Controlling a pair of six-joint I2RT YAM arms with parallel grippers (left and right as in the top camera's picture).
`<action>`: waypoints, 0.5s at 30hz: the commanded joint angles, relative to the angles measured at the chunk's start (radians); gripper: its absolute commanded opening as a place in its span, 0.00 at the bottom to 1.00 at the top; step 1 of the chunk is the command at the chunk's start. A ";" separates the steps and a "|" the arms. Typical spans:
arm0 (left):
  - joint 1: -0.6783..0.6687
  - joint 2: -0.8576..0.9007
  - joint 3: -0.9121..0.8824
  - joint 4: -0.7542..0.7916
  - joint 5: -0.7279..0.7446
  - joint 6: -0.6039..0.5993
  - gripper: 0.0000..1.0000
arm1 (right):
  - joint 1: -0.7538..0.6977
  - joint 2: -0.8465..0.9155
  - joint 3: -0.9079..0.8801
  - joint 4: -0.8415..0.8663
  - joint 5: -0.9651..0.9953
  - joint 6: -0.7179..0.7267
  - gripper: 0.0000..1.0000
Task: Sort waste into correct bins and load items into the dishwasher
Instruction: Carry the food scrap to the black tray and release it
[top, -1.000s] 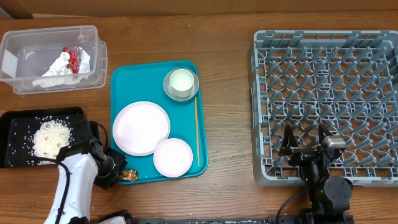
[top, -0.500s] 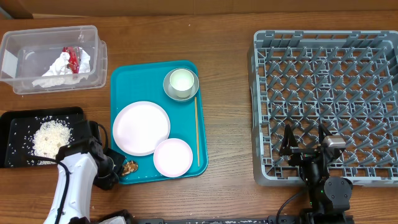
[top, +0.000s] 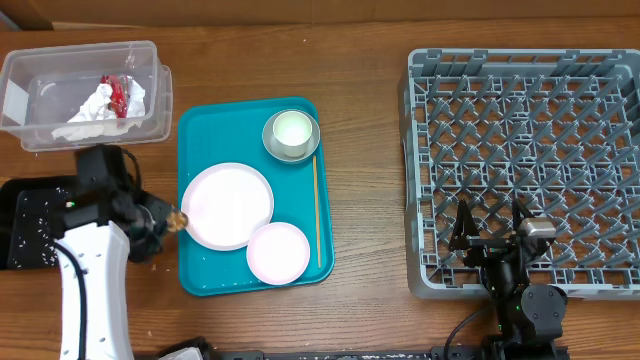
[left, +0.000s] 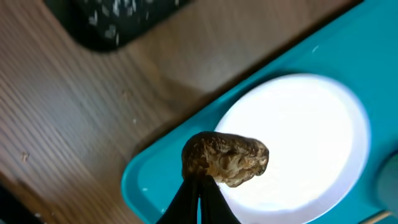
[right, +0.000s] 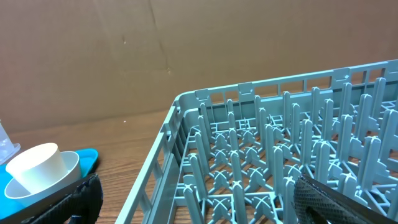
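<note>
My L claw (left: 200, 186) is pinched shut on the small brown food lump (left: 227, 158), held above the teal serving tray's (left: 149, 180) edge by the round pale plate (left: 292, 143); I judge it's bound for the shallow black plastic tray (top: 20, 245) w/ loose white rice grains (left: 109, 12); R claw (top: 490, 215) gapes idle over the grey lattice dish rack (top: 560, 100); no writing legible.

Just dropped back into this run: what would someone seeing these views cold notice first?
The left pincer is shut on a brown lump and holds it at the teal tray's left edge, beside the big plate. On the right, the large grey rack has no dishes in it, and the right pincer is open at its near edge.
</note>
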 joint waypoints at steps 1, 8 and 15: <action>0.056 0.001 0.073 0.016 -0.051 0.018 0.04 | -0.005 -0.009 -0.010 0.008 0.014 -0.006 1.00; 0.195 0.008 0.074 0.188 -0.169 0.003 0.04 | -0.005 -0.009 -0.010 0.008 0.014 -0.006 1.00; 0.299 0.093 0.071 0.294 -0.244 -0.127 0.04 | -0.005 -0.009 -0.010 0.008 0.014 -0.006 1.00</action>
